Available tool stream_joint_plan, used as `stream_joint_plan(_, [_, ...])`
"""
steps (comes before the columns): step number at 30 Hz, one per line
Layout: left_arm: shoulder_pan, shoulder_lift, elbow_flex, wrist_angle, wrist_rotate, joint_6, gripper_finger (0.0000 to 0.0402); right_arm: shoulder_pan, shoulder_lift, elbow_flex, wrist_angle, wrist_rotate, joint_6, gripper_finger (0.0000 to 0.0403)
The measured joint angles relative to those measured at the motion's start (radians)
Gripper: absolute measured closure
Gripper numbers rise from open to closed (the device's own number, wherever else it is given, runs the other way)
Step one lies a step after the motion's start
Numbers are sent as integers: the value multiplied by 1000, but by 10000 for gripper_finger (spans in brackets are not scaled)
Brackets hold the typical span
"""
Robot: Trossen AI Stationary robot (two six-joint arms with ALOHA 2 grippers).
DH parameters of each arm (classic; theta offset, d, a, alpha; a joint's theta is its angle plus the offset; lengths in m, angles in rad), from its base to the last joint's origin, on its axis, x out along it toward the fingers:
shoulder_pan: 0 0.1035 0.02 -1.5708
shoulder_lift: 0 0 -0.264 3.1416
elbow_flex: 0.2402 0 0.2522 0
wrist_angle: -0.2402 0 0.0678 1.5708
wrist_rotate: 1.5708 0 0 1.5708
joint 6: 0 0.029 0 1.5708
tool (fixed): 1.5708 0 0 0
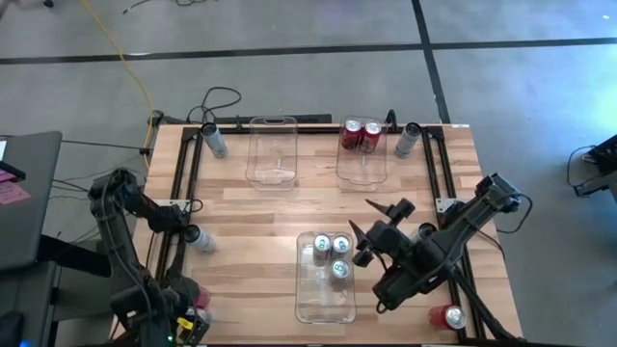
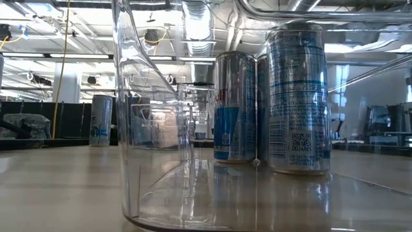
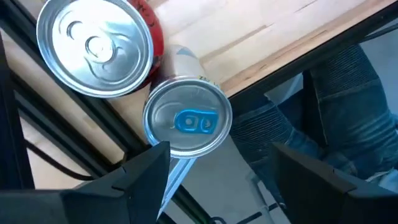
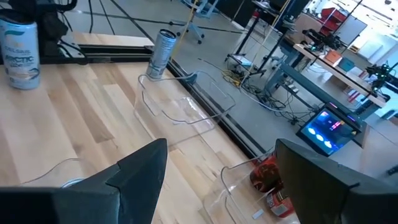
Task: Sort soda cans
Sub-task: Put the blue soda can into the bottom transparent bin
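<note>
Left gripper (image 3: 217,167) down at the table's near left corner, fingers (image 3: 134,177) part open, nothing pinched yet. Straight ahead of it, a blue-tab can (image 3: 188,122), silver top toward the camera, touching a red can (image 3: 94,47) beside it. Looks like a reach for the blue-tab one. Best to centre the open jaws on its body, well clear of the red neighbour, and close low on the wall, not on the rim. Tight quarters here: both cans close against the dark frame rail (image 3: 93,134) at the table's edge, and beyond the edge a person's denim leg (image 3: 351,93), so lift straight up before swinging inward. Right gripper (image 1: 364,220) hanging over the table middle, fingers spread and empty, just beside the near bin (image 1: 326,301) with three silver-blue cans (image 1: 330,253) inside. Two red cans (image 1: 361,135) in the far right bin (image 1: 363,172); far left bin (image 1: 273,164) bare. Loose cans at the far left (image 1: 214,141), far right (image 1: 407,141), left edge (image 1: 200,238) and near right corner (image 1: 446,316). Plenty of bare wood between the bins for a carry, but keep away from the right arm.
</note>
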Motion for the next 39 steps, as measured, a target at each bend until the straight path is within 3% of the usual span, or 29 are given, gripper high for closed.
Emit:
stream_joint_plan(8, [1, 2, 0, -74, 23, -4, 133, -59, 0, 0, 1, 0, -20, 88])
stream_joint_plan(14, [1, 6, 0, -92, -46, 7, 133, -71, 0, 0, -3, -11, -20, 88])
stream_joint_plan(23, [5, 6, 0, -105, -57, 28, 124, -70, 0, 0, -3, -26, -20, 88])
stream_joint_plan(39, [-1, 9, 0, -88, -42, 29, 58, -70, 0, 0, 2, -50, -20, 88])
